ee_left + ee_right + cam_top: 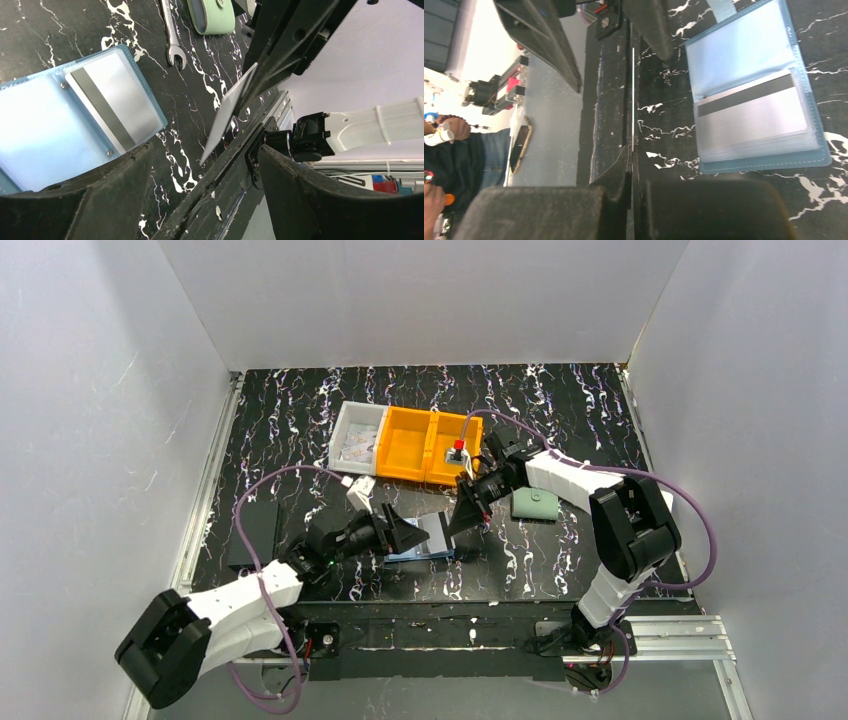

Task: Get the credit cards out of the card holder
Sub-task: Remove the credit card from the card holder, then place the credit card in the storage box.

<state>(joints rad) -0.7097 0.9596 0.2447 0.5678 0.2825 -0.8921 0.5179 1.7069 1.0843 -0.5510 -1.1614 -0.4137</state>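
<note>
left wrist: two cards (114,107), one holder (30,130)

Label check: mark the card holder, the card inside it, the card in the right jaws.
card holder (744,50), right wrist, empty pocket
pocketed card (756,122), right wrist, silver face
held card (227,114), left wrist, flat face

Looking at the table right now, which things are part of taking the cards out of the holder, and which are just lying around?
Part of the job: open blue card holder; striped card in its pocket; pale card pinched by the right end effector; open left end effector.
Lying about: green pouch; wrench; orange bins; white bin; black box.
</note>
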